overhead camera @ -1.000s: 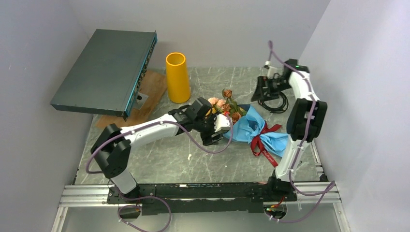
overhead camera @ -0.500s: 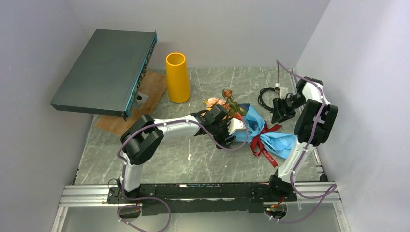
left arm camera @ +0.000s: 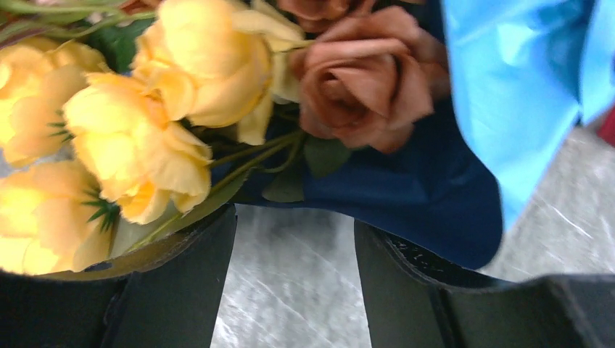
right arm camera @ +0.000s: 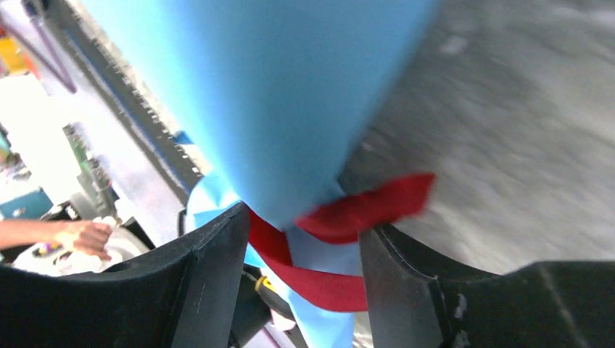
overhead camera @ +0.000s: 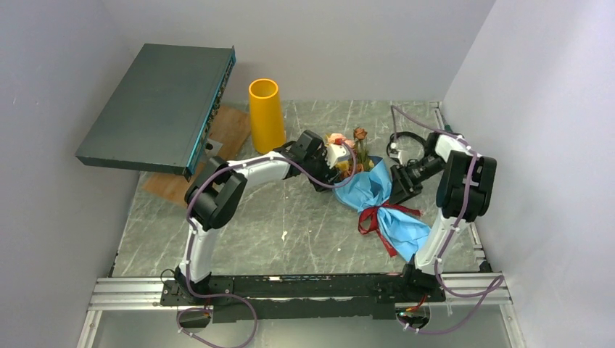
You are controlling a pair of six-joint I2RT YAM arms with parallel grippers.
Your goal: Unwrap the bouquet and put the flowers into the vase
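The bouquet (overhead camera: 377, 199) lies on the marble table, its blue paper (right arm camera: 275, 94) tied with a dark red ribbon (right arm camera: 362, 206). The flowers (overhead camera: 349, 154) stick out of its far end: yellow roses (left arm camera: 145, 109) and a brown rose (left arm camera: 370, 80). My left gripper (overhead camera: 339, 165) is at the flower heads, and its jaws stand apart (left arm camera: 294, 221) with bare table between them and the roses just past the tips. My right gripper (overhead camera: 394, 190) is open at the wrapped neck, with paper and ribbon filling the gap between its fingers (right arm camera: 304, 225). The orange-yellow vase (overhead camera: 265, 116) stands upright at the back left.
A dark flat box (overhead camera: 159, 105) leans over a wooden board (overhead camera: 221, 138) at the left. A black cable coil (overhead camera: 407, 141) lies behind the right arm. Grey walls close in on three sides, and a metal rail (overhead camera: 290, 286) runs along the near edge.
The right gripper dropped from the back right onto the bouquet's neck and narrowed on it. The bouquet swung, flowers farther back. The left gripper followed to the flower heads.
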